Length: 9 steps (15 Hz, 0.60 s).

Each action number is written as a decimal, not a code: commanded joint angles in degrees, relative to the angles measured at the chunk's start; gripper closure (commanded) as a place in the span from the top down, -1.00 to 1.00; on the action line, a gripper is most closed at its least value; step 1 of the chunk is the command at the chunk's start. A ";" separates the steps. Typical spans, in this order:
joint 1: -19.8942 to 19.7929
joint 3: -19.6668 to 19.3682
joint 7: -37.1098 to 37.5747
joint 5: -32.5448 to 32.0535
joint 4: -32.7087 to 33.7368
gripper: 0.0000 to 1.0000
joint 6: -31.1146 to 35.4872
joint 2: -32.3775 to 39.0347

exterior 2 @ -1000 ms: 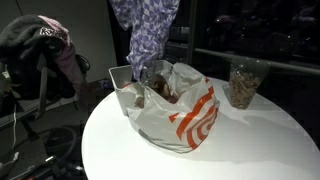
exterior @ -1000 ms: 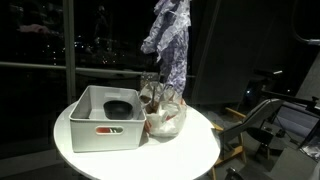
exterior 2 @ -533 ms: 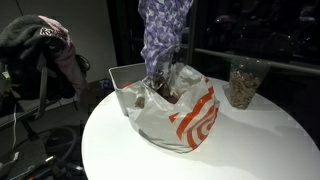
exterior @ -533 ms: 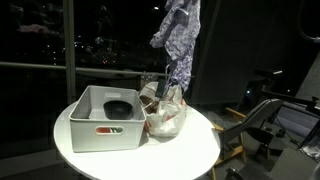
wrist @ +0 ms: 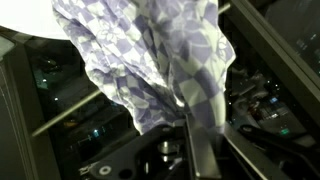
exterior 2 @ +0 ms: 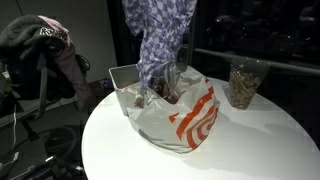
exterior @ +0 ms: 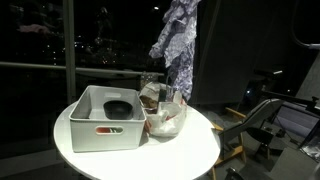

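Note:
A purple and white checked cloth hangs in the air above the round white table. Its lower end dangles at the mouth of a white plastic bag with orange print, which stands open on the table. In the wrist view my gripper is shut on the cloth, which bunches right at the fingers and drapes away from them. The gripper itself is above the top edge of both exterior views.
A grey bin with a black bowl in it stands beside the bag. A clear cup of brown pieces sits at the table's far side. Clothes are piled on a chair, with dark windows behind.
The cloth has shifted sideways over the bag and swung a little. It stays held the whole time and its lower end still hangs at the bag's mouth.

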 commanded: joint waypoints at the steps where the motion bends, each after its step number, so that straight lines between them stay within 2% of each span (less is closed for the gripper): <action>1: -0.67 1.08 -0.04 -0.90 -0.67 -0.98 1.50 3.77; 5: 0.81 1.79 -1.08 -1.68 -0.26 -0.98 1.05 8.37; 9: 4.65 1.34 -6.26 0.77 -1.06 -0.98 3.85 10.75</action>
